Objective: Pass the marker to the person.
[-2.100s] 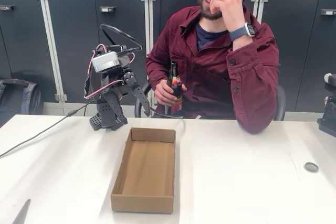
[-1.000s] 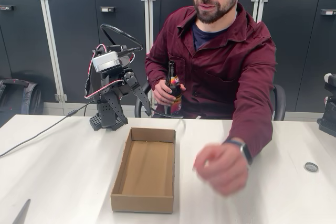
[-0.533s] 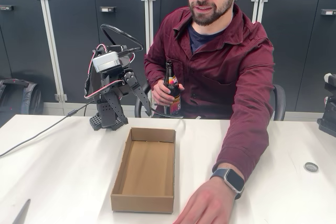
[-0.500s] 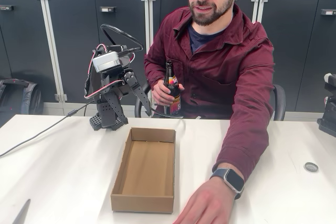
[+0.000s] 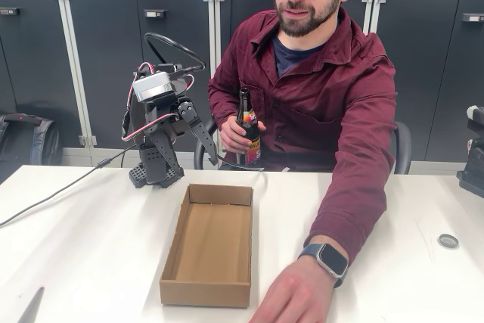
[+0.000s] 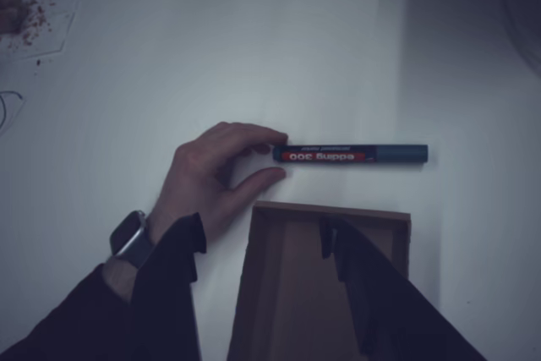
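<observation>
In the wrist view the gripper (image 6: 334, 238) hangs high over the cardboard box (image 6: 287, 293), its dark fingers (image 6: 372, 293) running to tips that sit wide apart with nothing between them. Just past the fingertips lies the box's far wall, and right beyond that wall, on the white table (image 6: 211, 48), lies the marker (image 6: 351, 155), flat and parallel to the wall. To the left of the gripper in this view, the person's hand (image 6: 211, 179) rests on the table with fingertips at the marker's end, thumb and forefinger pinching toward it. This looks like a person laying the pen down where the arm can reach it, rather than receiving it.

In the fixed view the arm (image 5: 159, 122) stands folded and upright behind the box (image 5: 208, 243), the gripper (image 5: 210, 149) angled downward, probably a rest pose that gives the camera a wide look at the table. The person (image 5: 318, 96) leans forward, one arm stretched across the table (image 5: 91, 232), the other hand holding a dark bottle (image 5: 249, 130) against the chest. The handover appears not yet begun.
</observation>
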Controlling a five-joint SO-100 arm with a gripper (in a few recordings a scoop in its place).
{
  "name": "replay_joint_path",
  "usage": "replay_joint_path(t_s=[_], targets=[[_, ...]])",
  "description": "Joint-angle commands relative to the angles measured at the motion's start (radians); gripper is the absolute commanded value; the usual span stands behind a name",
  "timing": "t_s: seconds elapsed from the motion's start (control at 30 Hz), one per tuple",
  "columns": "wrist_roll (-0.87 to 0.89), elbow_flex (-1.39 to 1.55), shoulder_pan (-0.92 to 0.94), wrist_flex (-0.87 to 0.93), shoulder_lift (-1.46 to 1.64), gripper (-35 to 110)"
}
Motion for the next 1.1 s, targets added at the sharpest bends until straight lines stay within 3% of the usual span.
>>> replay_joint_path(t_s=[0.0, 1.07], targets=[[-0.006, -0.021, -0.005, 0.003, 0.075, 30], [-0.015, -0.026, -0.005, 0.017, 0.083, 30]])
